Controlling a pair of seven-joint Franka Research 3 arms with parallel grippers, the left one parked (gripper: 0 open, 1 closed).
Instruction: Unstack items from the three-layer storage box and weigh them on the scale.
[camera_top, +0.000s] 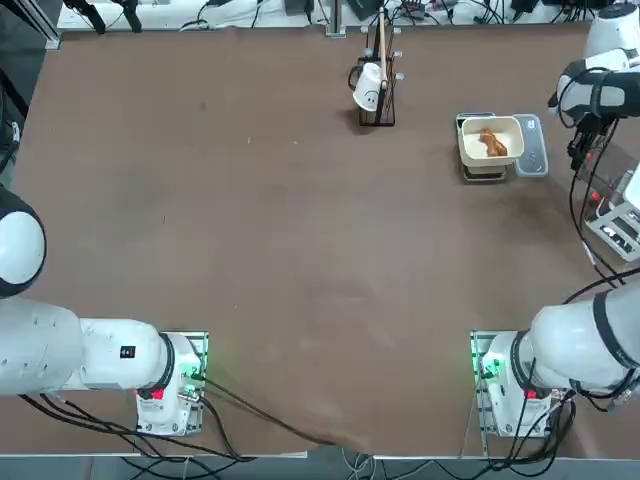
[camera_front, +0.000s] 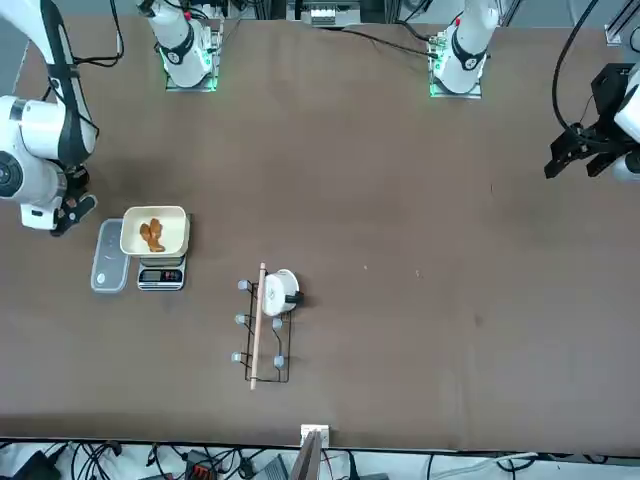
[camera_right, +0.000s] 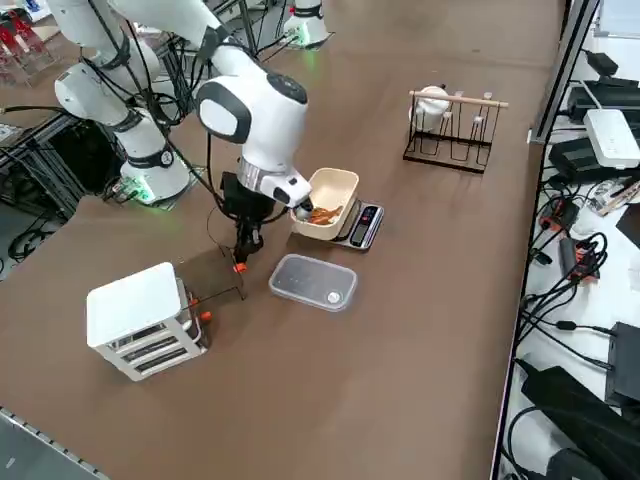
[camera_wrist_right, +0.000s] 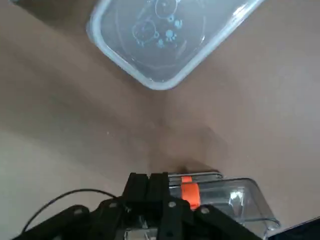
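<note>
The three-layer storage box (camera_right: 140, 318) is white with translucent tiers and stands near the table's right edge; a corner shows in the top view (camera_top: 616, 224). One clear layer (camera_right: 214, 279) with an orange clip (camera_wrist_right: 187, 193) sticks out from it toward the scale. My right gripper (camera_right: 241, 256) (camera_wrist_right: 148, 179) is shut on that layer's rim beside the clip. The scale (camera_right: 362, 225) (camera_top: 485, 172) carries a cream square bowl (camera_right: 327, 200) (camera_front: 154, 232) holding orange-brown items (camera_top: 491, 143). Nothing lies in the clear flat tray.
The clear flat plastic tray (camera_right: 314, 282) (camera_wrist_right: 165, 35) lies between the scale and the box, close to my gripper. A dark upright rack with a white cup (camera_top: 376, 88) (camera_front: 270, 322) stands farther along the table. Cables hang around the right arm.
</note>
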